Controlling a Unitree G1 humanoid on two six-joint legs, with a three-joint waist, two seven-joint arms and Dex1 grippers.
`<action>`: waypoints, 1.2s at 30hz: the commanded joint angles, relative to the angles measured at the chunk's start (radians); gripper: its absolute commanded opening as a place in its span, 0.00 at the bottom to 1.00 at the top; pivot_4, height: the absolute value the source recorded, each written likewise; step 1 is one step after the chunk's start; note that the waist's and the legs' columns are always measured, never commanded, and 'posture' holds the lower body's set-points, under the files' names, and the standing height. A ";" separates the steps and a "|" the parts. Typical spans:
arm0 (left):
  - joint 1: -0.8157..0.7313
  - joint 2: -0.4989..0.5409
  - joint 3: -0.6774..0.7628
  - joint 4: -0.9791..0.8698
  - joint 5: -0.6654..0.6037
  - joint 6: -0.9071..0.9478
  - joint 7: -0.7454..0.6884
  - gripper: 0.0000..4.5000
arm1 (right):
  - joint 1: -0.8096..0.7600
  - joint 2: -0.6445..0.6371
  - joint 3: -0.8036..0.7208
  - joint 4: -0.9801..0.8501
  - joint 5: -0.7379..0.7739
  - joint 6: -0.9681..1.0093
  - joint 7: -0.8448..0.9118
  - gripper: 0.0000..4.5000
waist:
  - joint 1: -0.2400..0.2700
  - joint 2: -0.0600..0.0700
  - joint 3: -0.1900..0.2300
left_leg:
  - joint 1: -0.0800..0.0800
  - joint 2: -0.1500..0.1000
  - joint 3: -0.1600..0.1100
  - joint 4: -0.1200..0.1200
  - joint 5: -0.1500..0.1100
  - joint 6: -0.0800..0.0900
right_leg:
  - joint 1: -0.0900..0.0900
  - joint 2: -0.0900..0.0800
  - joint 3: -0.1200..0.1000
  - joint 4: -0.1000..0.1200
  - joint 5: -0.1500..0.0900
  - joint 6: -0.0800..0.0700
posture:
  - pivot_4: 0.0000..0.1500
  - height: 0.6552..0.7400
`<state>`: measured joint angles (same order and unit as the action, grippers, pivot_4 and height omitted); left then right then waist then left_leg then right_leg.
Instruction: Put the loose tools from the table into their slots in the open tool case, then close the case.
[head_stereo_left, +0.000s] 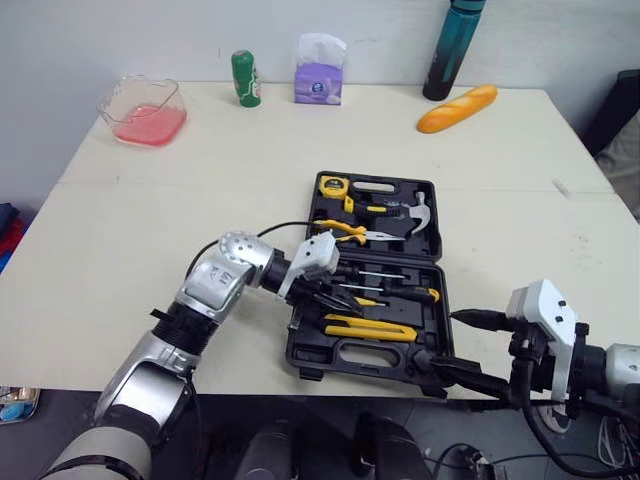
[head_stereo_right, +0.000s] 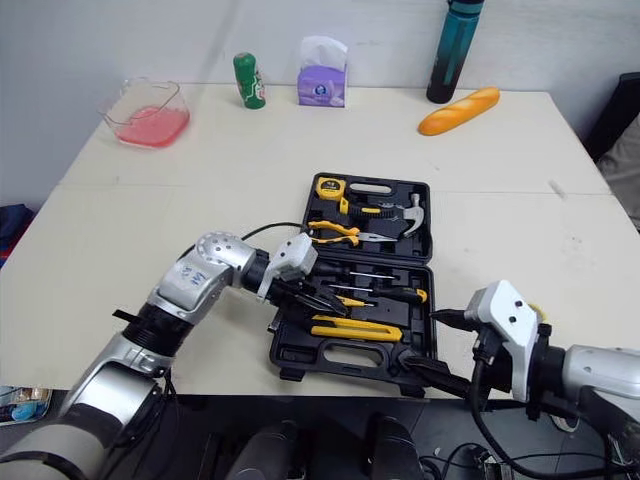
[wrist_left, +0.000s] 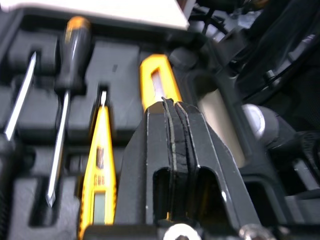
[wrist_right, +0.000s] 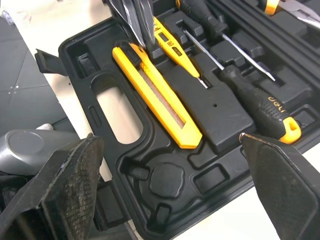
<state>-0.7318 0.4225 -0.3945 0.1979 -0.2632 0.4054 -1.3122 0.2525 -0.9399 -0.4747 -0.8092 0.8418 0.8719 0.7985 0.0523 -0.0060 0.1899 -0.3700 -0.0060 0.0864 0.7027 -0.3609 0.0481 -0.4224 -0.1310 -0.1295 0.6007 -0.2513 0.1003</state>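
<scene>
Case lies open near the front edge of the counter, with tools bedded in both halves. I have the left gripper down in the near half. Its jaws are pressed tight together with nothing between them, tips right at the end of the yellow knife, which sits in its slot. The right gripper hovers just off the case's front right corner, jaws spread wide and empty.
</scene>
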 joint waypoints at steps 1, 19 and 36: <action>0.016 0.002 -0.009 -0.055 0.010 -0.003 -0.006 0.01 | -0.010 -0.010 -0.007 -0.013 0.004 -0.016 -0.003 1.00 | -0.001 0.000 0.000 | 0.000 0.000 0.000 0.000 0.000 0.000 | 0.000 0.000 0.000 0.000 0.000 0.000 | 1.00 0.94; 0.009 0.042 -0.076 -0.059 0.142 -0.053 0.034 0.07 | -0.036 0.002 -0.010 0.041 -0.029 -0.023 -0.036 1.00 | 0.003 0.004 -0.014 | 0.017 0.004 -0.003 -0.003 -0.007 0.001 | 0.019 -0.005 0.004 -0.011 -0.001 -0.003 | 1.00 0.94; 0.392 0.457 0.749 -0.053 -0.140 0.216 0.289 0.99 | 0.339 0.026 -0.615 0.504 -0.227 -0.166 0.195 1.00 | -0.025 0.001 -0.010 | 0.014 0.004 -0.002 -0.004 -0.010 0.001 | 0.014 -0.004 0.004 -0.011 -0.001 -0.002 | 1.00 0.94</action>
<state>-0.3554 0.8546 0.2962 0.1307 -0.4193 0.6610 -1.0459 0.5833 -0.9124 -1.0404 -0.3386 0.6402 0.7386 0.9792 0.0269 -0.0050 0.1796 -0.3548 -0.0024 0.0847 0.6983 -0.3716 0.0487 -0.4084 -0.1377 -0.1243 0.5894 -0.2527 0.0983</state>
